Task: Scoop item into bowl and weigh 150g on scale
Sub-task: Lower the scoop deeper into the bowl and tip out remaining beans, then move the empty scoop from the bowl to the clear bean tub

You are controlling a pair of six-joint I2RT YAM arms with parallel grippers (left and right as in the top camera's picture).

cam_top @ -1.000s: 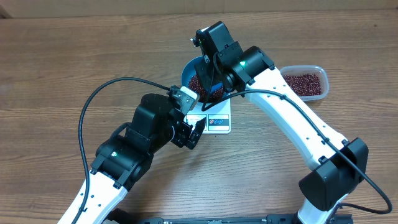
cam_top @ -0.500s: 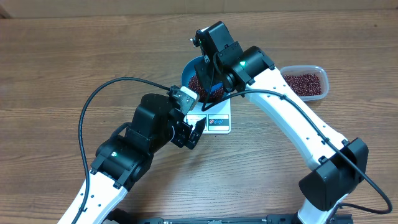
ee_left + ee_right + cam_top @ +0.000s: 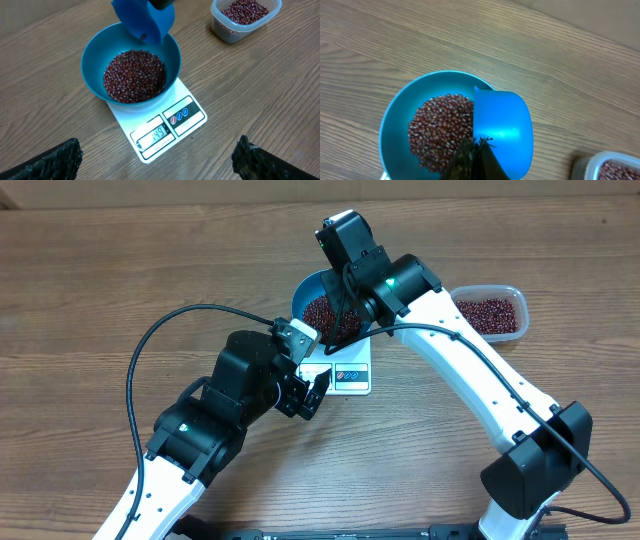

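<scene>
The bowl (image 3: 94, 57) is seated on the scale (image 3: 170, 125), covering its far part, while the display strip along the near edge is left uncovered and is seen to read 149. The beans (image 3: 134, 75) are heaped in the bottom of the bowl as a loose dark red-brown mound, with the smooth blue wall left bare around them. A small blue scoop (image 3: 147, 17) is held above the far rim of the bowl, tipped with its mouth toward the beans, and its inside is shown empty in the right wrist view. The right gripper (image 3: 472, 160) is clamped tight on the scoop, its dark fingers pressed together at the scoop's near edge. The left gripper (image 3: 159, 155) is kept high over the table (image 3: 100, 280) just in front of the scale, its fingers spread as wide as they go and nothing held between them. A clear plastic tub (image 3: 227, 34) with more beans in it is set on the table, off to the robot's right and apart from the scale.
</scene>
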